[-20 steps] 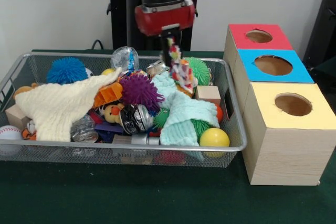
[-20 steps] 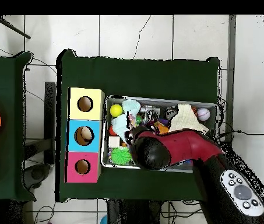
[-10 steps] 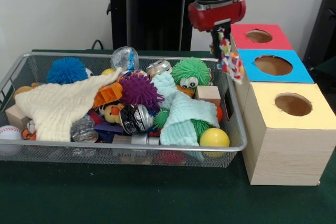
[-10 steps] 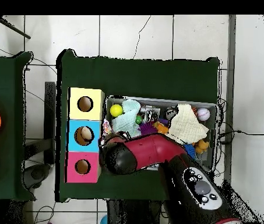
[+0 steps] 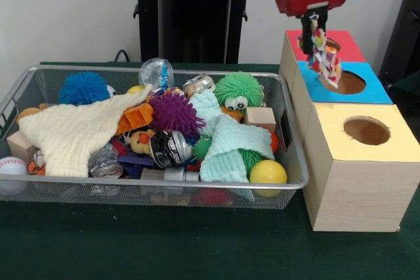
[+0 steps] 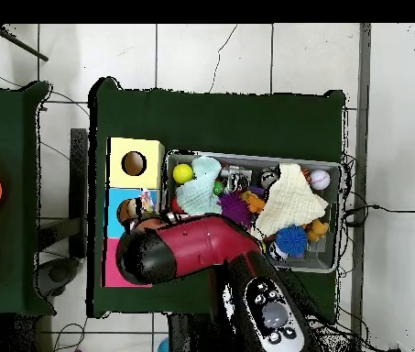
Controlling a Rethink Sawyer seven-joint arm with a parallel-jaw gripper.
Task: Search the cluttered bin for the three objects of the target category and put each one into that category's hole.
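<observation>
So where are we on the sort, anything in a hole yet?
Nothing shows inside any hole yet. In hand: the gripper is shut on a multicoloured rope-like toy, which hangs over the blue box by its hole; not released. Left: drop it, then go back to the wire bin, still crowded with balls, cloths and cans. I can't tell which items there belong to the target category.

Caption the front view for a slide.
Gripper holds a multicoloured toy above the blue box's hole, beside the cluttered wire bin.
</observation>
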